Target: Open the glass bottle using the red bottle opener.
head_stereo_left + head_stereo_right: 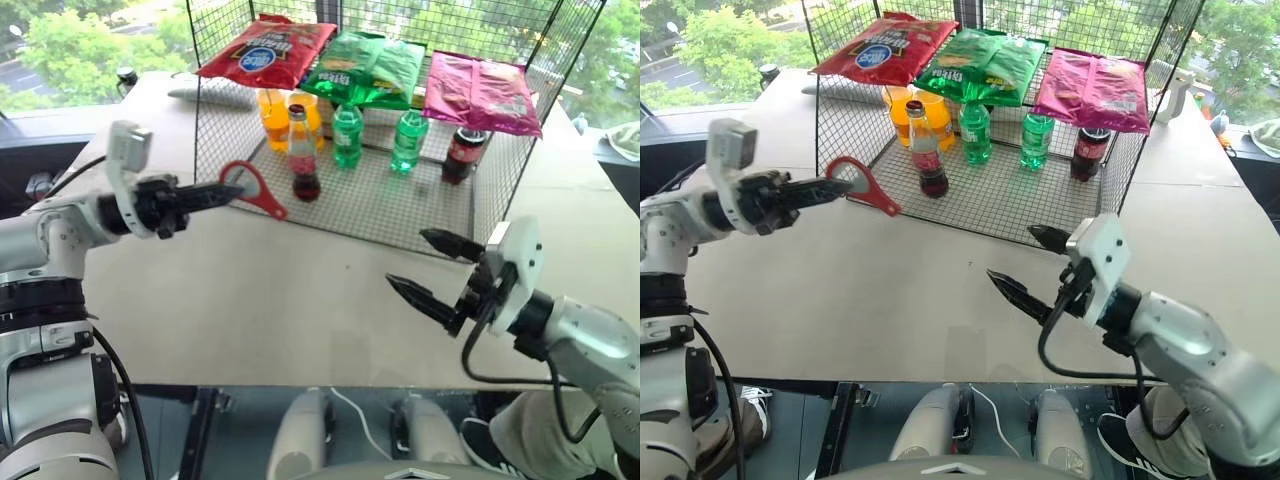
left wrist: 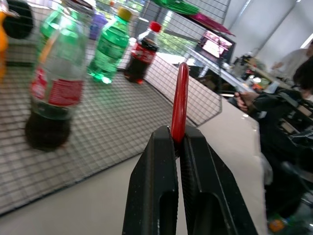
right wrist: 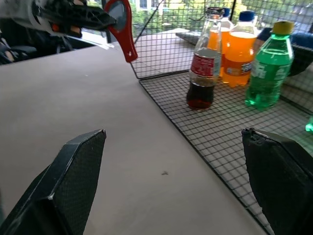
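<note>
Currently my left gripper (image 1: 232,190) is clamped on the red bottle opener (image 1: 255,190), held in the air beside the wire rack (image 1: 400,215). My right gripper (image 1: 425,268) hangs spread wide over the table (image 1: 250,300). Glass bottle (image 1: 302,155) stands upright on the rack floor, cap on.

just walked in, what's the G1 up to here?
It is set to open the glass bottle, which stands capped on the wire shelf beside orange and green bottles. The left gripper is shut on the red opener, holding it in the air near the shelf's front corner, short of the bottle. The right gripper hangs open over the table, holding nothing. Nothing touches the bottle yet.
</note>
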